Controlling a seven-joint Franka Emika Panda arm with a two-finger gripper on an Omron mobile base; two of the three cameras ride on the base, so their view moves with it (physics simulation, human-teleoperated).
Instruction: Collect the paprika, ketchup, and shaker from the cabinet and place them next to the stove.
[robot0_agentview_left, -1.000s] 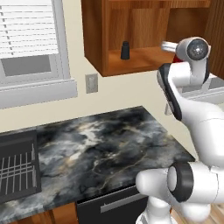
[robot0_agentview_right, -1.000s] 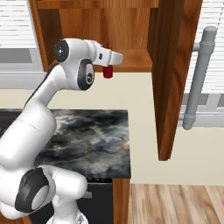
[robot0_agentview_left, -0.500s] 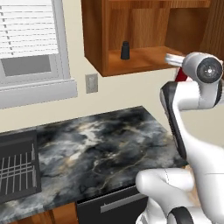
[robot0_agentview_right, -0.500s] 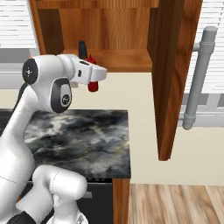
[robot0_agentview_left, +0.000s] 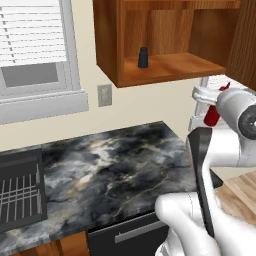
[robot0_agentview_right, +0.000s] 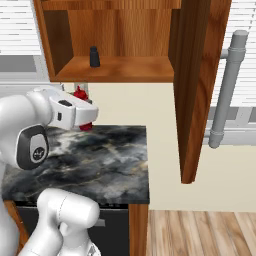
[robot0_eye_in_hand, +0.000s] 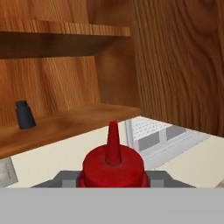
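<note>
The ketchup (robot0_eye_in_hand: 113, 165) bottle's body is hidden below its cap.

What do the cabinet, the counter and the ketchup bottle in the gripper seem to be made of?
Cabinet: reddish-brown wood, visible grain, fairly matte. Counter: dark polished stone, likely marble, from its pale veining. Ketchup: looks like smooth red plastic with a soft sheen on its pointed nozzle, though the rendering leaves that open.
</note>
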